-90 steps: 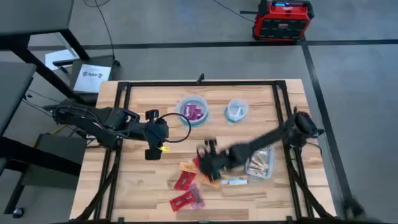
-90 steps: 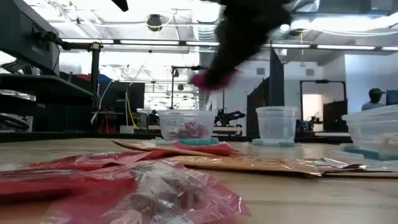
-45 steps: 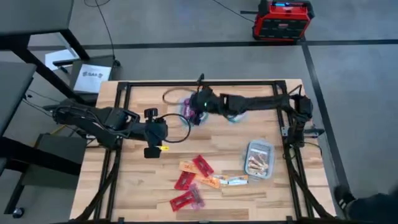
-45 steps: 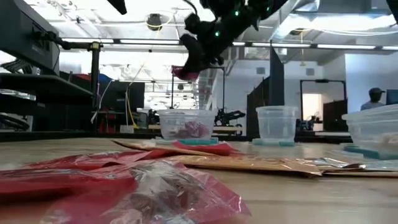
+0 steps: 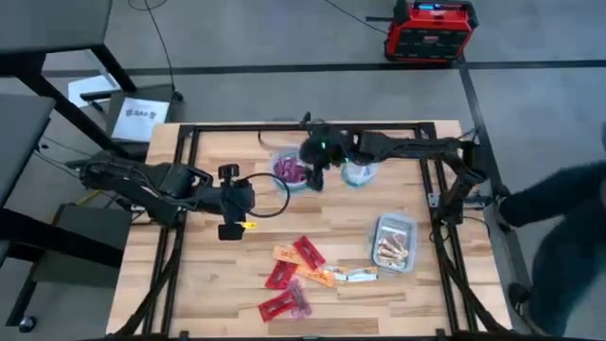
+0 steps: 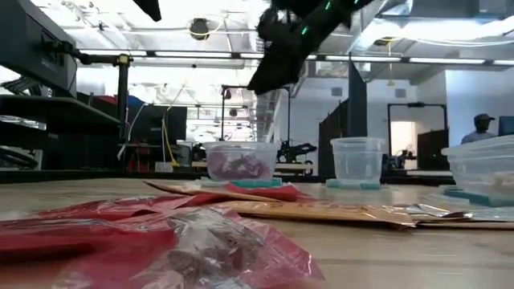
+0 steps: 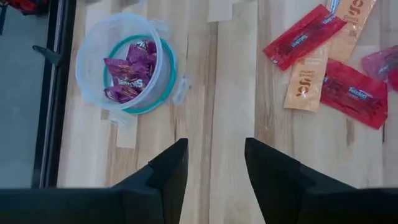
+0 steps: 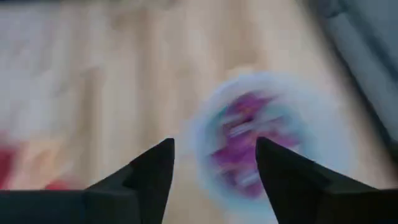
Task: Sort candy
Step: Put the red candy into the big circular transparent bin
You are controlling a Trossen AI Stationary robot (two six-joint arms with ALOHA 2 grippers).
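My right gripper (image 5: 315, 176) hangs open and empty over the far round bowl (image 5: 292, 170) that holds purple candy (image 8: 244, 135); in the low view it (image 6: 267, 76) is well above the bowl's rim. My left gripper (image 7: 215, 167) waits open above bare table left of the middle (image 5: 230, 216), touching nothing. Red and orange candy (image 5: 298, 270) lies flat on the table near the front edge. A second round bowl (image 5: 361, 171) stands right of the first, partly under my right arm.
A clear rectangular tub (image 5: 395, 243) with candy stands at the right. A black frame (image 5: 180, 189) runs around the table. A blurred person (image 5: 568, 213) is beside the table's right edge. Bare wood lies between the bowls and the loose candy.
My right gripper has swung from the loose candy near the front up and toward the far edge with a purple candy, reaching the purple bowl. It then shifted slightly right above the bowl, and the candy no longer shows at its fingertips. A person has appeared at the right.
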